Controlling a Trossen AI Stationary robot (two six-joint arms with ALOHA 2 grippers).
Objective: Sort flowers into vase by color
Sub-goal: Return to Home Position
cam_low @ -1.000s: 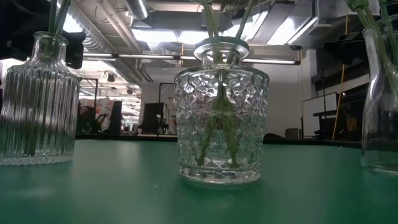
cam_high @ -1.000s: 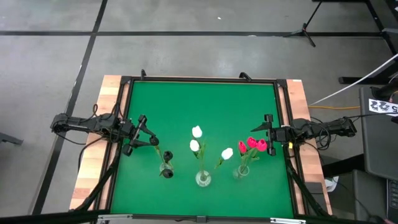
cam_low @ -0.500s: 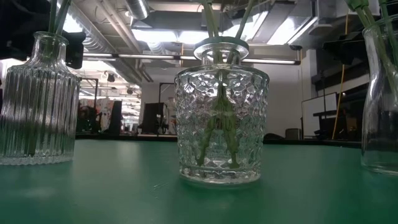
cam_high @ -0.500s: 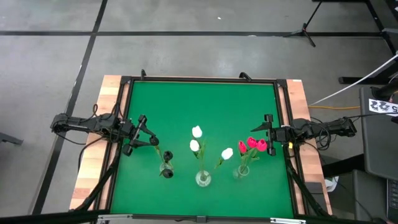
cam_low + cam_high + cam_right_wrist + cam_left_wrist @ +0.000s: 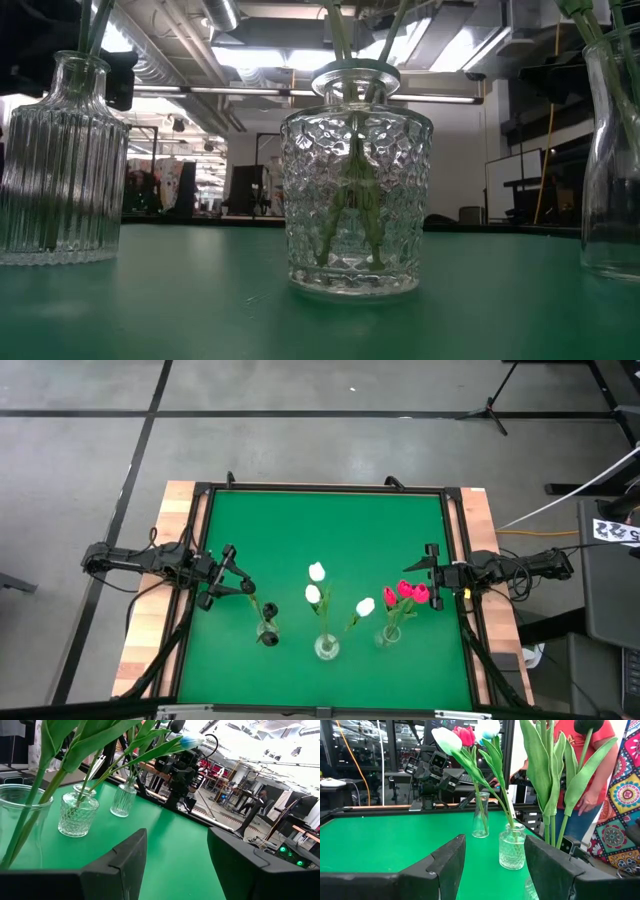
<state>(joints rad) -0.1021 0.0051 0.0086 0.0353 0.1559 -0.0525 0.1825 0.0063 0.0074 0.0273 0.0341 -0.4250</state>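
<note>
The left arm lies stretched out low and nearly straight, reaching in from the left side, and the left gripper at its end points inward with its two fingers about half open. The right arm mirrors it from the right side. The right gripper faces the left one, its fingers also about half open.

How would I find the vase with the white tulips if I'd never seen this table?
On the green table stand three glass vases in a row. Pick the middle vase, the one holding white tulips. Its glass is bumpy with little diamonds, while the left vase is ribbed and the right vase is smooth and holds red tulips.
</note>
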